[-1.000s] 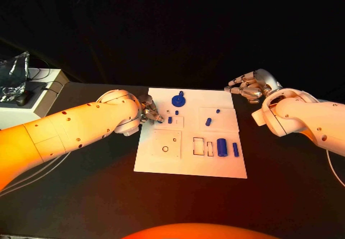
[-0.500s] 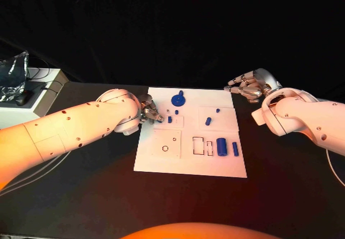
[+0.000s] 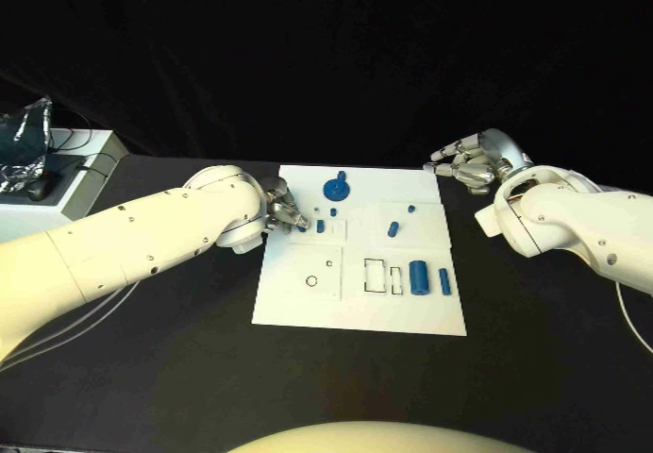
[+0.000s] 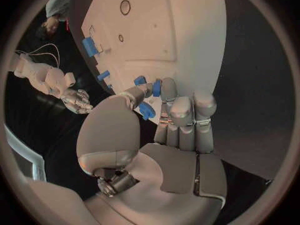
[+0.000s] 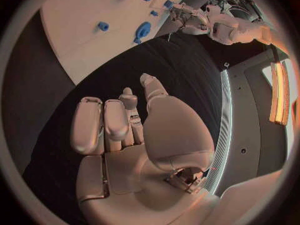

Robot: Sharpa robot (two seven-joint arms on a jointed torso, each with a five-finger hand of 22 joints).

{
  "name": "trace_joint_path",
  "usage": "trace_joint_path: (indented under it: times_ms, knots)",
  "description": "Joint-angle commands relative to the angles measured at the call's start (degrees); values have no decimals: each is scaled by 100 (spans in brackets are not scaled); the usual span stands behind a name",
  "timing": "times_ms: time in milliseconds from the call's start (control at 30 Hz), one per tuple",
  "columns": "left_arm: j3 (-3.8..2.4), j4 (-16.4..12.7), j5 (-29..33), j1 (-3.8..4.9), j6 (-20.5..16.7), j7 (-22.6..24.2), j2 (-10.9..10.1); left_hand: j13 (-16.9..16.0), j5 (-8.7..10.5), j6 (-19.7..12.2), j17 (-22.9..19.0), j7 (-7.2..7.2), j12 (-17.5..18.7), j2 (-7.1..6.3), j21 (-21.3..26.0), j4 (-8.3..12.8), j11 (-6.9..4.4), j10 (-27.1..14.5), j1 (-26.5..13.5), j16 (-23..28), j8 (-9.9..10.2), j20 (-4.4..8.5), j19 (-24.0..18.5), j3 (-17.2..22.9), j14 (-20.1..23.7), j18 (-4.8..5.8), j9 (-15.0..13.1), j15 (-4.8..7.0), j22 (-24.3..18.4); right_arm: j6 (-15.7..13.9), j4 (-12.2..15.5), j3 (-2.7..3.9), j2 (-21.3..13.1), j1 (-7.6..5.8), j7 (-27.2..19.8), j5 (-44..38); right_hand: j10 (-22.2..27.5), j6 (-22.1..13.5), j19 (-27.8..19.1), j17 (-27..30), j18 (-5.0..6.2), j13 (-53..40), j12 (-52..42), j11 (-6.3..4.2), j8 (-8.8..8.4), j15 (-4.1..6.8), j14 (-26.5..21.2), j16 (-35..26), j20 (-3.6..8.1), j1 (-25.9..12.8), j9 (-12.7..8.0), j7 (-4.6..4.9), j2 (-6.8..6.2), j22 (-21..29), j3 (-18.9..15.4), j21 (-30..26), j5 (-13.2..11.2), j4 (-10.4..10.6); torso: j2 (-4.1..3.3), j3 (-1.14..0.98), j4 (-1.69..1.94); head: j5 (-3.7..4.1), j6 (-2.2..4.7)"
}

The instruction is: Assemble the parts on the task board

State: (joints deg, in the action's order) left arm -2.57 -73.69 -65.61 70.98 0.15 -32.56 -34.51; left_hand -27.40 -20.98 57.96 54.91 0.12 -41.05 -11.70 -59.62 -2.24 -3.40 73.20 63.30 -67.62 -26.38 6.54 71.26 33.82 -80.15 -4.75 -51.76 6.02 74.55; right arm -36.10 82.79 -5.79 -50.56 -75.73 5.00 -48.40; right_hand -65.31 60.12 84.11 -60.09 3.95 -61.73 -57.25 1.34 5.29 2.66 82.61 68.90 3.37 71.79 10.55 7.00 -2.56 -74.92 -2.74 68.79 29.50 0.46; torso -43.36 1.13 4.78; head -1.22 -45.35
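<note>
The left hand pinches a small blue part over the task board's left edge. The right hand hovers beside the board's far right corner, fingers apart and holding nothing.

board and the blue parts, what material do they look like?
Task board: likely matte white plastic or painted sheet; flat, no glare, thin black outlines. Blue parts, e.g. the cylinder: probably moulded or printed plastic; uniform saturated colour, dull surface. Neither is certain from looks.
</note>
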Motion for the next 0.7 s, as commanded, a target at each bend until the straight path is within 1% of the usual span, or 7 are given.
trace_joint_path:
  times_ms: [33, 100, 200, 267, 367, 567, 700]
  knots:
    - [54, 49, 111, -72, 248, -124, 23, 1, 15, 44, -6, -38, -34, 199, 23, -30, -31, -26, 130, 32, 36, -6, 18, -125, 0, 116, 19, 14, -6, 13, 10, 2, -2, 2, -83, -36, 36, 41, 180, 3, 34, 2, 9, -14, -9, 27, 3, -19, 32, -6, -4, 10, 8, -943, -16, -13, 27, -2, 6, 1, 5, 3, -9]
    - [54, 53, 117, -72, 246, -124, 26, -2, 16, 64, -6, -46, -44, 195, 24, -100, -32, -29, 129, 32, 41, -4, 25, -274, -4, 119, 32, 15, -5, 12, 8, 2, -1, 2, -85, -36, 36, 38, 179, 4, 34, 4, 12, -13, -11, 26, 3, -20, 32, -18, -6, 12, 8, -943, -20, -13, 29, 1, 4, 1, 10, 6, -15]
    - [55, 56, 126, -72, 238, -124, 30, -2, 19, 85, -14, -53, -49, 176, 31, -184, -32, -30, 114, 39, 45, -4, 26, -396, 0, 121, 43, 14, -6, 11, 4, 2, 3, 2, -88, -36, 36, 38, 179, 4, 34, 4, 12, -13, -11, 26, 3, -20, 32, -18, -6, 12, 8, -943, -20, -13, 29, 1, 7, 1, 12, 7, -19]
    - [55, 58, 129, -72, 233, -124, 31, -5, 14, 98, -14, -53, -57, 192, 37, -284, -37, -36, 164, 37, 52, -3, 29, -586, -1, 123, 54, 18, -4, 11, 2, 2, 4, 3, -90, -36, 36, 38, 179, 4, 34, 4, 12, -13, -11, 26, 3, -20, 32, -18, -6, 12, 8, -943, -20, -13, 29, 1, 10, 3, 10, 6, -21]
    - [55, 63, 131, -72, 233, -123, 30, -7, 10, 106, -15, -54, -61, 181, 41, -371, -34, -44, 189, 36, 55, -4, 33, -720, -1, 122, 61, 17, -1, 8, 0, 2, 2, 3, -93, -36, 36, 38, 179, 4, 34, 4, 12, -13, -11, 26, 3, -20, 32, -18, -6, 12, 8, -943, -20, -13, 29, 1, 9, 5, 8, 6, -20]
    - [55, 70, 122, -71, 254, -127, 26, -6, 15, 123, -19, -55, -67, 141, 54, -460, -31, -46, 205, 38, 54, -7, 32, -848, 3, 122, 66, 15, 0, 5, -1, 2, -4, 3, -95, -36, 36, 38, 179, 4, 34, 4, 12, -13, -11, 26, 3, -20, 32, -18, -6, 12, 8, -943, -20, -13, 29, 1, 10, 4, 6, 2, -23]
    - [55, 72, 114, -71, 265, -133, 25, -10, 13, 134, -20, -54, -77, 157, 56, -533, -33, -50, 220, 36, 48, -10, 34, -1052, 4, 121, 64, 14, 5, 5, -1, 2, -8, 3, -95, -35, 36, 38, 179, 4, 34, 4, 12, -13, -11, 26, 3, -20, 32, -18, -6, 12, 8, -943, -20, -13, 29, 1, 11, 6, 11, 2, -23]
